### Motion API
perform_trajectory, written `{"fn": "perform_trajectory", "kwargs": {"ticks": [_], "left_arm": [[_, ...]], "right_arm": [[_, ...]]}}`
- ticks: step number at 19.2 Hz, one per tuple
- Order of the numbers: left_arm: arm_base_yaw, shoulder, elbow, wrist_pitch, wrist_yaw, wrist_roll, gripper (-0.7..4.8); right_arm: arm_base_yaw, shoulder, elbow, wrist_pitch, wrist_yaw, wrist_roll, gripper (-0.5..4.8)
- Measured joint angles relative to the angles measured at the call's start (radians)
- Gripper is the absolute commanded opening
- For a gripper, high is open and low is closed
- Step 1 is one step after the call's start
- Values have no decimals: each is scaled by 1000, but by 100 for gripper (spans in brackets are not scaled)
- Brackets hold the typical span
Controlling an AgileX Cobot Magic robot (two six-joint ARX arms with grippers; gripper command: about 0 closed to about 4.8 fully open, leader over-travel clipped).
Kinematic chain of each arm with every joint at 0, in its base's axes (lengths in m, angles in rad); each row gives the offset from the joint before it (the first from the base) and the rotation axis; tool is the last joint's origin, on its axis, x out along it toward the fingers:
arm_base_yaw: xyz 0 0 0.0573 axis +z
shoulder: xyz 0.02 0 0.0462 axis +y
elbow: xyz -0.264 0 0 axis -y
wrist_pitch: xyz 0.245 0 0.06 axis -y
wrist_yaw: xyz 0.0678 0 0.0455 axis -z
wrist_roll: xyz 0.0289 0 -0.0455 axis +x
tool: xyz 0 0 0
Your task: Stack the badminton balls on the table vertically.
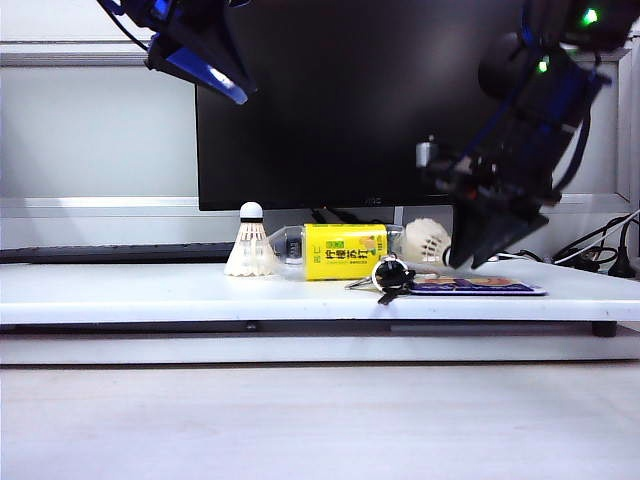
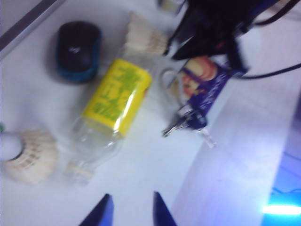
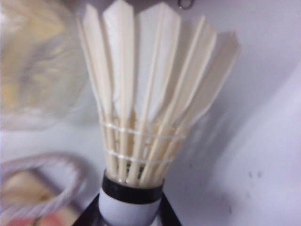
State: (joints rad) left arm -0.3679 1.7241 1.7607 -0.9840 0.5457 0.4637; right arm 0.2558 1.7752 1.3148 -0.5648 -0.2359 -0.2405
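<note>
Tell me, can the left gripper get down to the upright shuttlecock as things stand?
Probably yes. The left gripper hangs nearly shut above the table, and the upright shuttlecock stands beside the bottle, with nothing over its cork tip.

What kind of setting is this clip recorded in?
Probably an office or lab desk: a black monitor stands behind the white table, a computer mouse lies on it, and cables trail off to the side.

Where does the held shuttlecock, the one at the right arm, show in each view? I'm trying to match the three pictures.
Exterior view: held shuttlecock above the table, right of the yellow-labelled bottle, at the right gripper.
Left wrist view: it is beyond the bottle's far end, beside the dark right arm.
Right wrist view: it fills the frame, its cork end between the jaws.
Shared landmark: the bottle.
</note>
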Motion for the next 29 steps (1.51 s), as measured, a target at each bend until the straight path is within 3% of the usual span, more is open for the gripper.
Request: {"fn": "perform_trajectory", "kwargs": {"ticks": [5, 7, 8, 12, 15, 22, 26, 29], "left_arm": [[1, 0, 0, -1, -119, 14, 121], [2, 0, 0, -5, -151, 21, 121], [2, 0, 0, -7, -170, 40, 121], [5, 0, 0, -20, -184, 101, 121], [5, 0, 0, -23, -184, 127, 121], [16, 0, -74, 13, -132, 195, 121], [18, 1, -105, 18, -288, 214, 121], [26, -1, -104, 18, -321, 196, 120]], "right_arm": [[0, -2, 257, -337, -22, 8, 116], [0, -5, 344, -427, -110, 48, 116], [0, -7, 387, -456, -204, 76, 116], [0, -5, 422, -426, -512, 178, 116], [0, 4, 422, -413, -644, 210, 116], [-1, 23, 418, -451, -761, 215, 116], [-1, 66, 418, -436, -805, 280, 116], [8, 126, 418, -375, -816, 379, 116]]}}
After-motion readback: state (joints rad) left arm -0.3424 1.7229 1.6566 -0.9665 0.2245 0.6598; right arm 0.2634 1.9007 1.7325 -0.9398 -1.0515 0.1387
